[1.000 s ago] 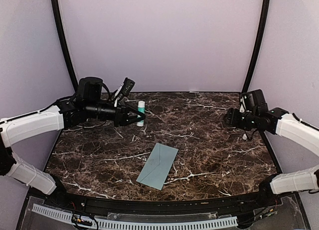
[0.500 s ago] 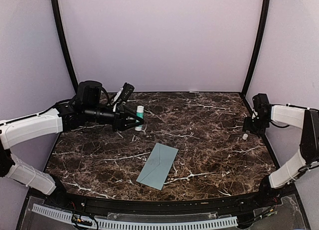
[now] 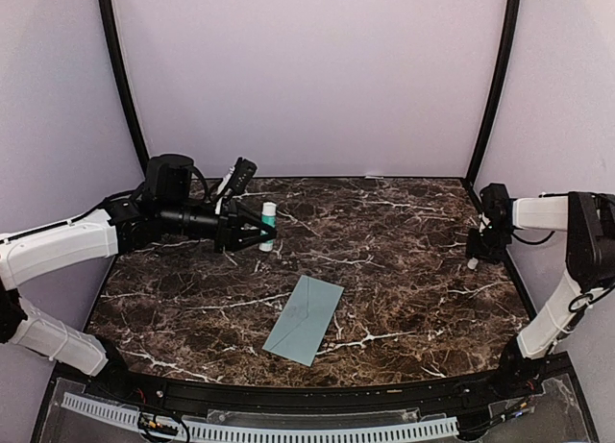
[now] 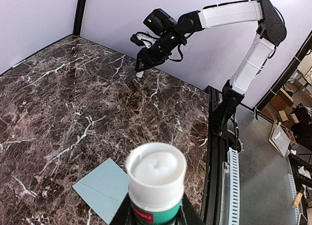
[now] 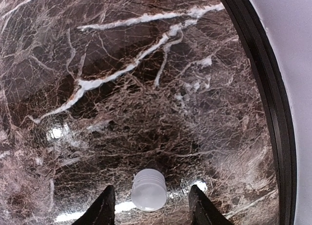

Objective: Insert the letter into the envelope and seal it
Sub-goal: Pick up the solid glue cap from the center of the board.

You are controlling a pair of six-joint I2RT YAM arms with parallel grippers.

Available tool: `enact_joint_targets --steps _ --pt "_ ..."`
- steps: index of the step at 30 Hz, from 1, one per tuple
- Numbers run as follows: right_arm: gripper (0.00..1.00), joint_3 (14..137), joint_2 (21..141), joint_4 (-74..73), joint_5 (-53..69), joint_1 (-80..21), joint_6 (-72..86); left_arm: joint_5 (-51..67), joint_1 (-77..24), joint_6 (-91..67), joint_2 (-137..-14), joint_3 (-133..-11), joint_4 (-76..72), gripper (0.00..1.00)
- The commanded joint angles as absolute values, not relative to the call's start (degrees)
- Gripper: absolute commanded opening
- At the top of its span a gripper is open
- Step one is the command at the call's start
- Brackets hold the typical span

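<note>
The envelope (image 3: pixel 305 318) lies closed, seemingly sealed; the left gripper (image 3: pixel 265 234) grips the glue stick (image 4: pixel 156 173), and the right gripper (image 3: pixel 473 257) gapes around its cap (image 5: pixel 148 188).

Overhead and wrist views, shared table (image 3: pixel 404 232)
</note>
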State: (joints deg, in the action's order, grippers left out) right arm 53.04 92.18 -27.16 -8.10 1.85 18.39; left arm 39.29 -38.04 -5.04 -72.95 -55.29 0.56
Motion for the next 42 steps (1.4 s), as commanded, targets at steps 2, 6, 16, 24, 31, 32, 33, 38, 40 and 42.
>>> enact_joint_targets --steps 2,6,16,24,31,32,33,38,40,42 --pt "0.46 53.60 93.44 -26.96 -7.74 1.93 17.80 41.07 -37.96 -5.60 -71.63 -54.74 0.18 0.00" --pt "0.40 54.13 94.77 -27.05 -7.62 1.77 17.67 41.03 -37.88 -5.61 -71.63 -54.75 0.17 0.00" --pt "0.30 54.55 95.74 -27.40 -8.44 1.32 17.63 41.07 -37.91 -5.59 -71.71 -54.75 0.18 0.00" --pt "0.20 54.98 95.59 -27.53 -8.31 1.08 17.17 41.97 -37.92 -5.54 -71.88 -54.70 0.18 0.00" --pt "0.10 58.37 92.11 -32.07 -7.83 -4.65 15.75 43.59 -38.02 -4.44 -72.11 -54.54 -1.24 0.00" --pt "0.09 59.16 90.92 -33.21 -6.89 -5.92 15.67 43.70 -38.31 -4.15 -72.09 -54.50 -1.19 0.00" --pt "0.08 59.82 89.45 -34.09 -5.32 -7.21 15.53 43.47 -38.62 -3.10 -71.90 -54.50 -0.80 0.00" --pt "0.08 62.19 78.27 -35.55 11.71 -14.54 14.90 36.34 -44.91 4.33 -72.59 -55.96 5.77 0.00" --pt "0.08 63.45 74.38 -35.48 19.07 -17.99 16.27 35.27 -46.89 5.87 -73.63 -56.36 7.35 0.00" --pt "0.08 64.39 71.48 -34.78 25.50 -21.83 18.05 35.41 -48.21 6.50 -74.86 -56.86 8.26 0.00"
